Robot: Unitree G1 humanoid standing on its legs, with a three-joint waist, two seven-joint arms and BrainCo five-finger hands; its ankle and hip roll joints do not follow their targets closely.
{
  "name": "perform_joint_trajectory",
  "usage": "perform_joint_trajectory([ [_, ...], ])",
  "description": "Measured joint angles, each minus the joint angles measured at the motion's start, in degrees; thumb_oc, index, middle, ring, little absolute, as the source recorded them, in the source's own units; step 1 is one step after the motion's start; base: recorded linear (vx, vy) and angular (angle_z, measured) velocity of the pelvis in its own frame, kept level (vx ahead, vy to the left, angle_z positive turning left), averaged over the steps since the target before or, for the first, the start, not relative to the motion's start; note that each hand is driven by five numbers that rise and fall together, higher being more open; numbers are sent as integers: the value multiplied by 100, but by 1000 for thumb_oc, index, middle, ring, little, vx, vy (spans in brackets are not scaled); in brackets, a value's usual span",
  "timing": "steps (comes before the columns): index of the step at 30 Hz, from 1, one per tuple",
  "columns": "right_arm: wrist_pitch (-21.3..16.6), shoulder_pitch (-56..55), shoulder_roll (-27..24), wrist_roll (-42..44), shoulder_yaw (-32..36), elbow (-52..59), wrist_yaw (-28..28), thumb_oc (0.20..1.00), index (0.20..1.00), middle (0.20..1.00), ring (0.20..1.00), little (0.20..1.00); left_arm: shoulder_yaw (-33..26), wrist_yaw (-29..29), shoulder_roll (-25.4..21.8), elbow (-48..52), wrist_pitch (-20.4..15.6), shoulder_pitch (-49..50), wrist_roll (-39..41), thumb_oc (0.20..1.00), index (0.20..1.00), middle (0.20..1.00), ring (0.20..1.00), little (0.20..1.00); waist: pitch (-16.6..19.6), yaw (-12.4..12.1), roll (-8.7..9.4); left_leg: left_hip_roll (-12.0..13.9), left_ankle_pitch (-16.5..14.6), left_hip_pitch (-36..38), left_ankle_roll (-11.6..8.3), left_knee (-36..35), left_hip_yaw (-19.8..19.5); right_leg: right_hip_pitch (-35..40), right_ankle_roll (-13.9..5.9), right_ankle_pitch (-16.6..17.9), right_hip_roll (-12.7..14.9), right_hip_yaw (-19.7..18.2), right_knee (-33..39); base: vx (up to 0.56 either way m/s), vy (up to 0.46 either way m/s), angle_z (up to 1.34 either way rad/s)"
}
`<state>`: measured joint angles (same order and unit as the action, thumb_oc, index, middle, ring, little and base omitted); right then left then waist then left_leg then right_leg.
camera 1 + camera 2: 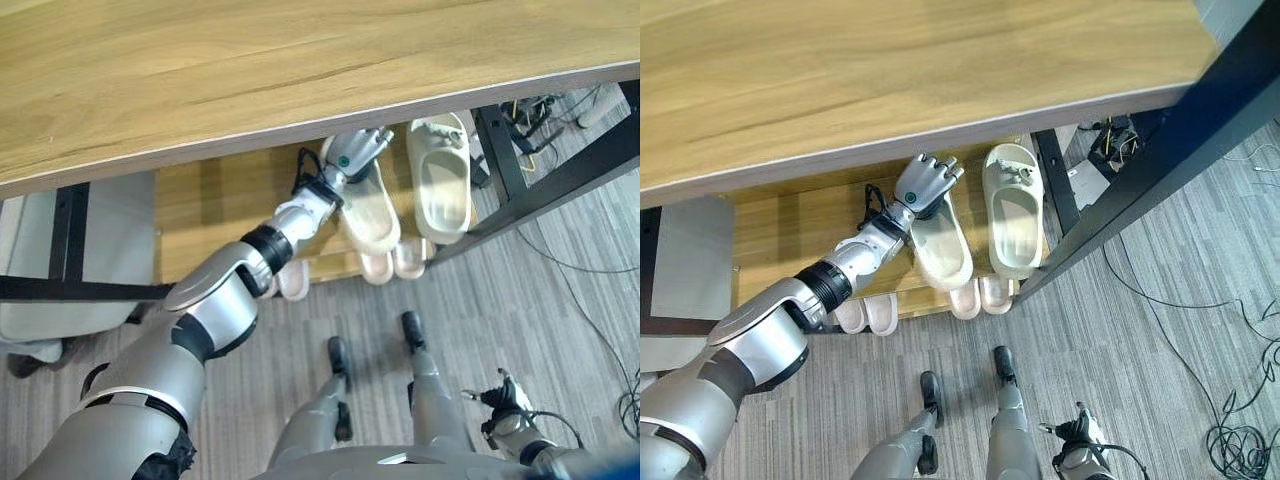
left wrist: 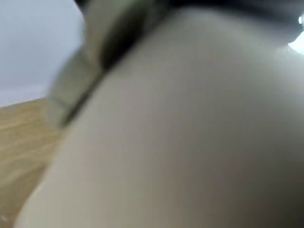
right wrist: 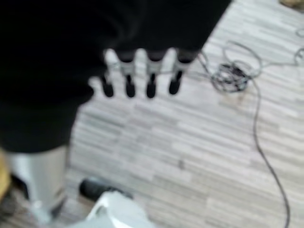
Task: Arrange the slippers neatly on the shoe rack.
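Currently two cream slippers sit side by side on the shoe rack's [image 1: 780,235] upper wooden shelf, toes pointing under the desk [image 1: 890,70]. Left slipper [image 1: 943,245] lies at roughly 9 o'clock of the right slipper [image 1: 1012,215], just beside it, a narrow gap between them. Left slipper is tilted slightly, heel swung toward 5 o'clock; right slipper sits straighter.

Left robot hand [image 1: 923,185] is at the toe end of the left slipper, back of the hand up, fingers bent down over the strap area. Can't tell if it's actually gripping or only resting on it. Left wrist view is a close blur of cream slipper surface with a bit of wood shelf at the side.

Lower shelf, 6 o'clock of the cream pair: two pairs of pale pink slippers [image 1: 980,297], heels poking out toward the grey striped floor [image 1: 1160,330].

Right robot hand [image 1: 505,400] hangs low over the floor, well apart from the rack; fingers straight and relaxed, holding nothing.
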<state>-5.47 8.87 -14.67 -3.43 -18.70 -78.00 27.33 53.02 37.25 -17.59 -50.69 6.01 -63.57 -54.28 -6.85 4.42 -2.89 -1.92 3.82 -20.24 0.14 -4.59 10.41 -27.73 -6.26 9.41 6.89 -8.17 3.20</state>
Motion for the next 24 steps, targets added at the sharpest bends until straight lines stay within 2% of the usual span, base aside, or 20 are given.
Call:
perform_joint_trajectory([
  [6,0,29,3,55,8,54,-12,1000,1000,1000,1000,1000,-268,80,-136,374,-55,156,249,1000,1000,1000,1000,1000,-47,58,50,5,1,8,1,18,-14,23,-2,5,0,21,0,0,0,0],
  [11,10,40,7,163,24,60,-27,1000,1000,1000,1000,1000,-540,161,-316,749,-157,364,423,1000,1000,1000,1000,1000,-240,71,63,5,1,22,0,69,-53,73,6,14,10,55,-4,-9,-9,3],
  [19,48,72,1,162,47,75,-32,1000,1000,1000,1000,1000,-864,146,-430,1275,-345,685,721,1000,1000,1000,1000,1000,-448,58,-57,8,1,146,-1,66,-92,219,9,15,12,102,10,-12,0,1],
  [21,48,76,-4,160,67,114,-43,1000,1000,1000,1000,1000,-860,48,-544,1400,-453,701,819,1000,1000,1000,1000,1000,-455,62,-73,10,1,146,0,67,-86,219,10,16,11,101,11,0,0,0],
  [24,84,75,-15,159,215,120,-62,1000,1000,1000,1000,1000,-862,-201,-884,1807,-822,859,893,1000,1000,1000,1000,1000,-468,57,-118,8,2,151,0,65,-77,219,13,18,11,97,12,0,0,0],
])
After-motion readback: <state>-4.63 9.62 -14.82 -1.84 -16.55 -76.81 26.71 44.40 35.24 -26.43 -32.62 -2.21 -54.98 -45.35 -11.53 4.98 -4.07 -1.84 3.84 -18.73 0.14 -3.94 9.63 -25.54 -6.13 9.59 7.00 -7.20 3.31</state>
